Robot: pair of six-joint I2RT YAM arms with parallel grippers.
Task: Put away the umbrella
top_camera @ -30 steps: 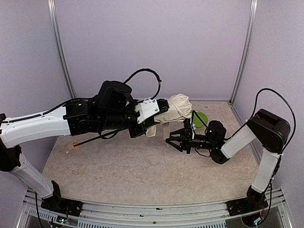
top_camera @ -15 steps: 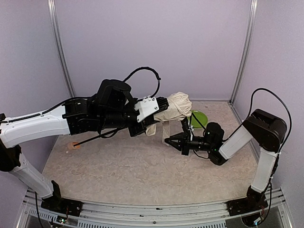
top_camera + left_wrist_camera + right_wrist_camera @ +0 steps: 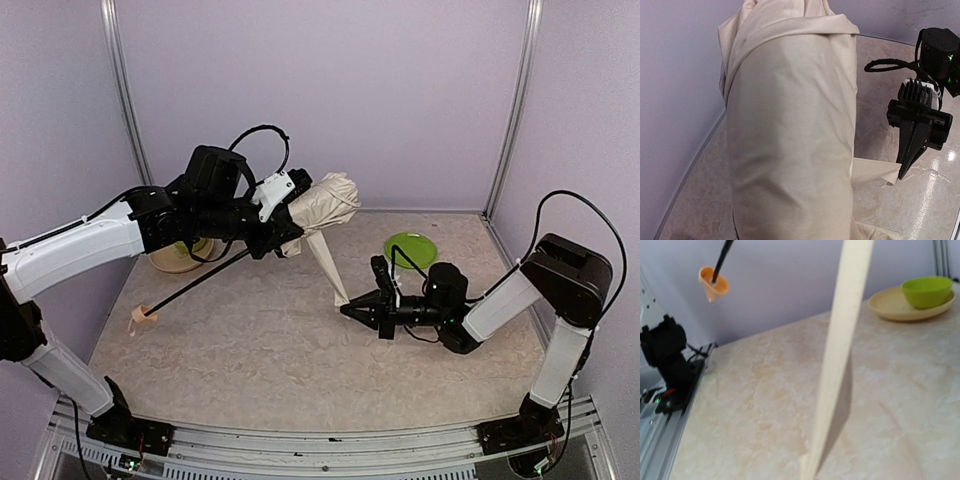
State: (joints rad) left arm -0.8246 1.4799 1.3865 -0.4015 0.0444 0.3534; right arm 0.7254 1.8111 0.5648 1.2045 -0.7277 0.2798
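At upper centre, the left gripper [image 3: 293,208] is clamping the bundled umbrella [image 3: 330,198]; the right gripper [image 3: 346,308], at centre, is pinching its hanging flap [image 3: 328,265].

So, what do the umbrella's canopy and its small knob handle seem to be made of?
Cream-beige umbrella canopy: matte woven cloth, judging by soft folds and creases. Small orange knob handle: smooth, probably plastic.

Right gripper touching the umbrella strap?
Touching. Left wrist view shows the right gripper tips closed on the end of the umbrella strap.
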